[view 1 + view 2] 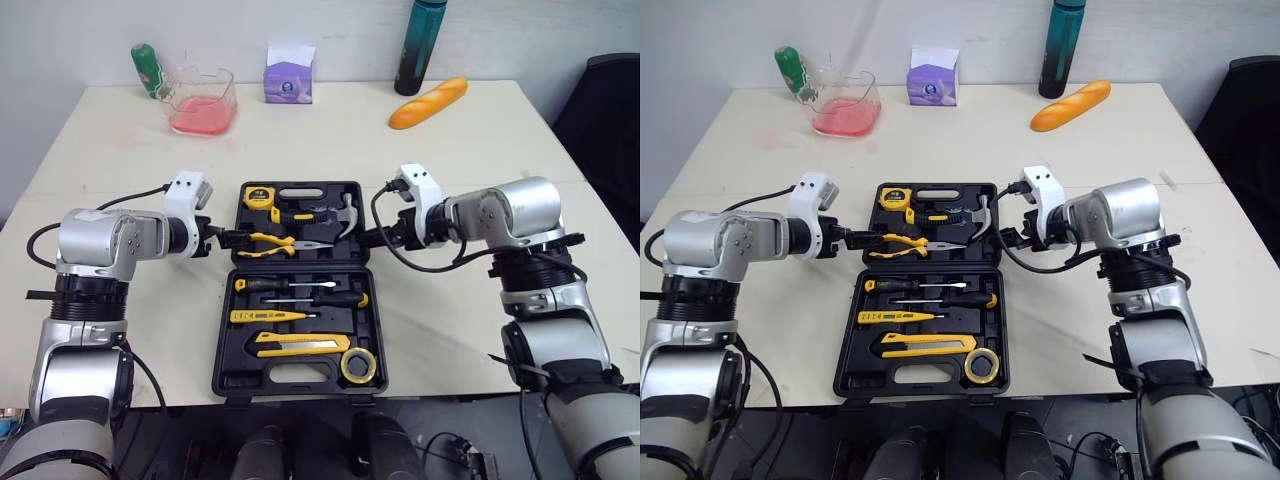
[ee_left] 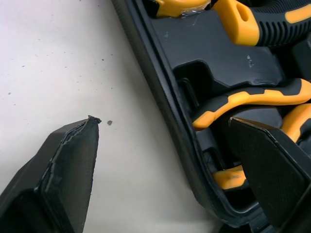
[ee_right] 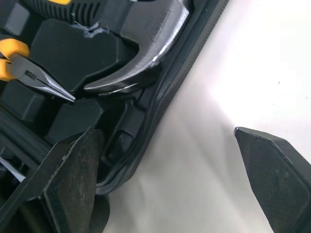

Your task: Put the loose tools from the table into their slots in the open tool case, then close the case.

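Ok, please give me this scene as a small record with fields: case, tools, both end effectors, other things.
case: tool case, open flat on the table
tools in slots: tape measure, hammer, pliers, screwdrivers, utility knife, tape roll
left end effector: open, straddling the case's left rim beside the pliers handles
right end effector: open, straddling the right rim beside the hammer head
likely next step: closing the case
others: bread, bottle, purple box, container of pink liquid
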Tool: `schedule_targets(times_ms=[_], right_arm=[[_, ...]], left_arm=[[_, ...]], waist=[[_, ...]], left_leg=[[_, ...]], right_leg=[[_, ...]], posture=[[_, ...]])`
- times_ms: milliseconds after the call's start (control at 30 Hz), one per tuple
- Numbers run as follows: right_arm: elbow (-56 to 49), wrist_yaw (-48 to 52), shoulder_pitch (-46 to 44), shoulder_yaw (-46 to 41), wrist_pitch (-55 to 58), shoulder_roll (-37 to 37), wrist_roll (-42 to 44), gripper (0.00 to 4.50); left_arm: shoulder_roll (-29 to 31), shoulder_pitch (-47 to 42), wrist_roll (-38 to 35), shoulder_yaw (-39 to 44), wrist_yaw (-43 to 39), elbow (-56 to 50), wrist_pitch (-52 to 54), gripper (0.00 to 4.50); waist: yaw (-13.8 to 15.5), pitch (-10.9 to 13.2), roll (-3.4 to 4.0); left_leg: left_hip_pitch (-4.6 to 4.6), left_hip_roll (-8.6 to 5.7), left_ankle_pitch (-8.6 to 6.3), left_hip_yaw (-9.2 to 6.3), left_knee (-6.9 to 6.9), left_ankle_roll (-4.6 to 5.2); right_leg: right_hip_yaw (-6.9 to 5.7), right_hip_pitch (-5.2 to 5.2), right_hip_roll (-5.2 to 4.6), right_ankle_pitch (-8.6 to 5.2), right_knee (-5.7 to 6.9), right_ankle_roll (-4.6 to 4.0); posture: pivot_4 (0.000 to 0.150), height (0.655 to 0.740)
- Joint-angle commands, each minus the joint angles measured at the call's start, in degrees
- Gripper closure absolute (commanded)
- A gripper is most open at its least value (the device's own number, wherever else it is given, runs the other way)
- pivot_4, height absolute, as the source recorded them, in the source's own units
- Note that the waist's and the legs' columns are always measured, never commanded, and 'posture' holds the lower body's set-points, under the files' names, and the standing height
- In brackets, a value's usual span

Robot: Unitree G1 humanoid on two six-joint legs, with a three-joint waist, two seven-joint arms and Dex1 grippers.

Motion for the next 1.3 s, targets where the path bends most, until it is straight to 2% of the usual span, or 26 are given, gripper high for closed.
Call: schedule_targets(times_ms=[33, 800, 900, 1100, 1167, 1300], right_arm=[[-2.5, -1.0, 0.0, -1.9, 0.5, 0.4, 0.9, 0.04], [0.6, -7.8, 0.6, -2.0, -0.5, 3.2, -0.7, 0.04], [0.9, -8.3, 0.9, -2.3, 0.7, 3.8, -0.3, 1.34], [2.8, -10.3, 0.9, -5.6, 2.9, 6.5, 0.3, 4.37], [2.9, -11.3, 1.1, -6.9, 3.6, 7.3, 0.3, 4.5], [2.6, -13.0, 1.1, -9.9, 4.6, 8.6, 0.5, 4.5]], left_arm=[[0.0, -1.0, 1.8, 0.0, 0.3, 0.5, -0.6, 0.0], [-2.0, -3.2, 6.0, -2.0, -1.4, 5.3, -2.2, 0.0], [-2.8, -3.7, 5.6, -1.7, -1.7, 4.9, -1.4, 0.9], [-3.7, -3.6, 6.2, -3.3, -2.7, 4.0, -1.1, 3.57], [-4.0, -3.3, 6.2, -3.2, -2.6, 3.6, -1.0, 4.25], [-5.1, -2.9, 5.9, -1.1, -1.4, 3.4, -1.0, 4.3]], waist=[[0.0, 0.0, 0.0], [0.1, 0.0, 0.0], [0.1, 0.0, 0.0], [0.1, -0.1, -0.06], [0.1, -0.1, -0.08], [0.1, -0.1, -0.09]], left_leg=[[0.0, 0.0, 0.0, 0.0, 0.0, 0.0], [0.0, 0.0, 0.01, 0.0, 0.01, 0.01], [0.01, 0.0, 0.01, 0.0, 0.01, 0.01], [0.06, 0.02, 0.05, -0.03, 0.04, 0.0], [0.19, 0.07, 0.05, -0.03, 0.04, 0.0], [0.2, 0.08, 0.05, -0.04, 0.04, 0.0]], right_leg=[[0.0, 0.0, 0.0, 0.0, 0.0, 0.0], [0.03, 0.0, -0.01, 0.0, 0.04, 0.0], [0.03, 0.0, -0.02, 0.0, 0.05, 0.0], [0.06, 0.04, -0.02, 0.0, 0.14, -0.01], [0.07, 0.15, -0.02, 0.0, 0.14, -0.01], [0.09, 0.16, -0.04, 0.01, 0.14, -0.01]], posture=[[0.15, 0.74], [0.15, 0.74], [0.15, 0.74], [0.15, 0.74], [0.15, 0.74], [0.15, 0.74]])
